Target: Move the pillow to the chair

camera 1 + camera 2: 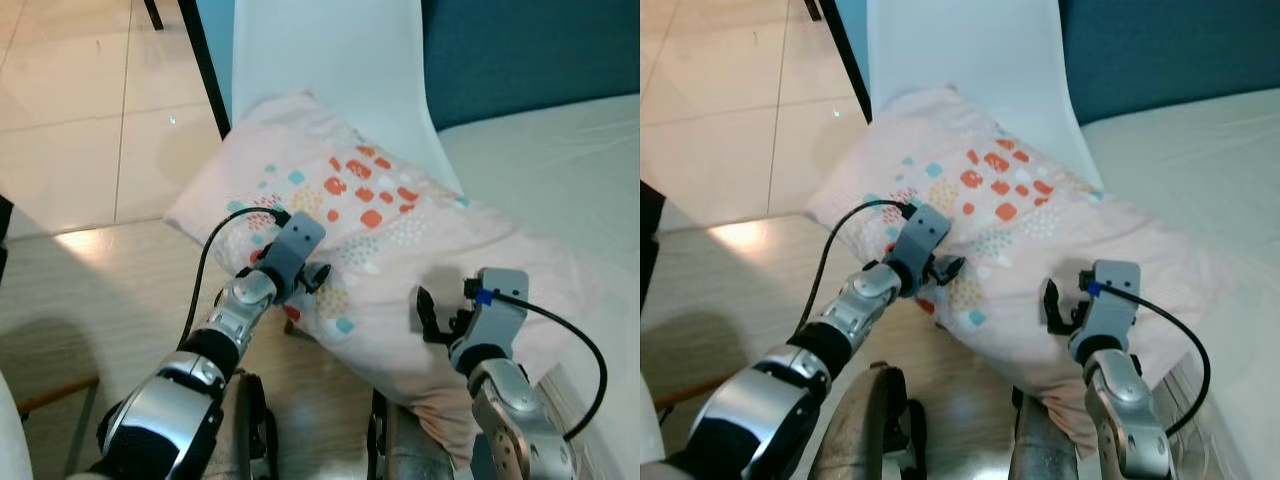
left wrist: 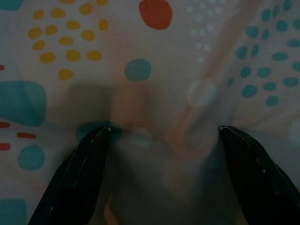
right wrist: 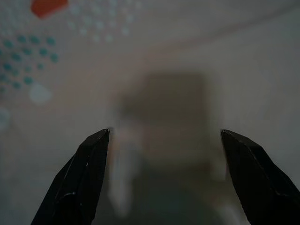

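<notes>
The pillow [image 1: 400, 250], pale pink with orange, teal and yellow spots, lay tilted with its upper corner against the white chair [image 1: 330, 60] and its lower end hanging off the edge of the bed [image 1: 560, 170], so it bridged the two. A wood-look floor [image 1: 90, 290] showed beneath, with pale tiles beyond.

Left gripper [image 1: 312, 277]: pressed at the pillow's lower left edge. In the left wrist view its fingers [image 2: 82, 173] stood wide apart, with fabric bulging between them and both tips at or just touching the cloth. No pinch was made out.

Right gripper [image 1: 1062, 303]: hung over the pillow's lower right part, close to the plain pink area. In the right wrist view its fingers [image 3: 84, 178] were spread wide, the fabric behind them blurred; whether they touched could not be told. Nothing was held.

Black cables [image 1: 215, 250] looped from both wrists.
</notes>
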Robot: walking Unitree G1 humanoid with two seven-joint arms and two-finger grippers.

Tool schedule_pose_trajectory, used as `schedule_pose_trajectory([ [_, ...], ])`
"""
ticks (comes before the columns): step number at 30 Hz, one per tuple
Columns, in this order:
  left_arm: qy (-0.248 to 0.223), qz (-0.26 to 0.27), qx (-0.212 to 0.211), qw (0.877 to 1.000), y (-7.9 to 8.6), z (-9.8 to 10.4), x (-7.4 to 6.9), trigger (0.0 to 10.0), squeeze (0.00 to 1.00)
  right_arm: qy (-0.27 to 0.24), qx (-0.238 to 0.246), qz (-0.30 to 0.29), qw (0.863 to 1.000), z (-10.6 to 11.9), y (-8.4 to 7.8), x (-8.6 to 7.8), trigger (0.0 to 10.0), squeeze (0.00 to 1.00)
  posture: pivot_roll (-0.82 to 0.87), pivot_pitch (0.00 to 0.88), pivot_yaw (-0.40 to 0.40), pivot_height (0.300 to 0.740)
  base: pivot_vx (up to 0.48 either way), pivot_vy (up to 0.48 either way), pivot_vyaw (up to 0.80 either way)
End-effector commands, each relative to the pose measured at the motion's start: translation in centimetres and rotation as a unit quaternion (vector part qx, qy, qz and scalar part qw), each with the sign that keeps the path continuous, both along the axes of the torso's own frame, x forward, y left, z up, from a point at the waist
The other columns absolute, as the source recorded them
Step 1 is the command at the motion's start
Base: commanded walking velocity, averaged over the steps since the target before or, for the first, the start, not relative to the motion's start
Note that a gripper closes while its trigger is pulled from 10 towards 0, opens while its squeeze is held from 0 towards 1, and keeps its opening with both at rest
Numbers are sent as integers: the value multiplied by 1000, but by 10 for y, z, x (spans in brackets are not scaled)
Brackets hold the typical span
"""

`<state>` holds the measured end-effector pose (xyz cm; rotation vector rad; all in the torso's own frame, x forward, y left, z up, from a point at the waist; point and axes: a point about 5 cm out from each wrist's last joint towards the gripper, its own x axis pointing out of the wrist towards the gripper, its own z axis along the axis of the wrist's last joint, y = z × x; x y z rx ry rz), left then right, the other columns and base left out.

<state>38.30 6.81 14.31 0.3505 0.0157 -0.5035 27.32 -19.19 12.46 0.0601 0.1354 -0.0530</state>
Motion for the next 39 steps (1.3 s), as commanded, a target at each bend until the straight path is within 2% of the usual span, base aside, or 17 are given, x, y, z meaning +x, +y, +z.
schedule_pose_trajectory([
  [1,19,5,3,1000,-1,-10,-3,10000,0,27,16,-2,1000,-8,1,-6,10000,0,-123,496,49,604,0,0,0],
  [13,-11,17,-5,1000,-2,6,4,10000,0,26,20,6,999,3,3,-6,10000,0,-120,481,45,574,0,0,0],
  [19,-54,36,17,998,0,12,5,10000,0,9,28,20,999,12,8,-2,10000,0,-124,455,48,549,0,0,0],
  [27,-89,64,11,994,2,26,10,10000,0,-20,37,31,999,23,12,2,10000,0,-128,432,54,544,0,0,0],
  [28,-95,70,12,993,4,28,11,4118,0,-23,37,32,999,24,13,2,10000,0,-128,432,54,544,0,0,0],
  [29,-95,74,10,993,5,29,11,0,0,-27,39,34,998,26,13,3,10000,0,-130,424,58,544,0,0,0],
  [35,-107,89,23,990,10,33,14,0,0,-40,41,36,998,31,14,7,10000,0,-132,399,67,544,0,0,0],
  [39,-114,92,33,989,10,35,15,0,0,-67,62,55,994,42,18,10,10000,0,-133,379,77,544,0,0,0],
])
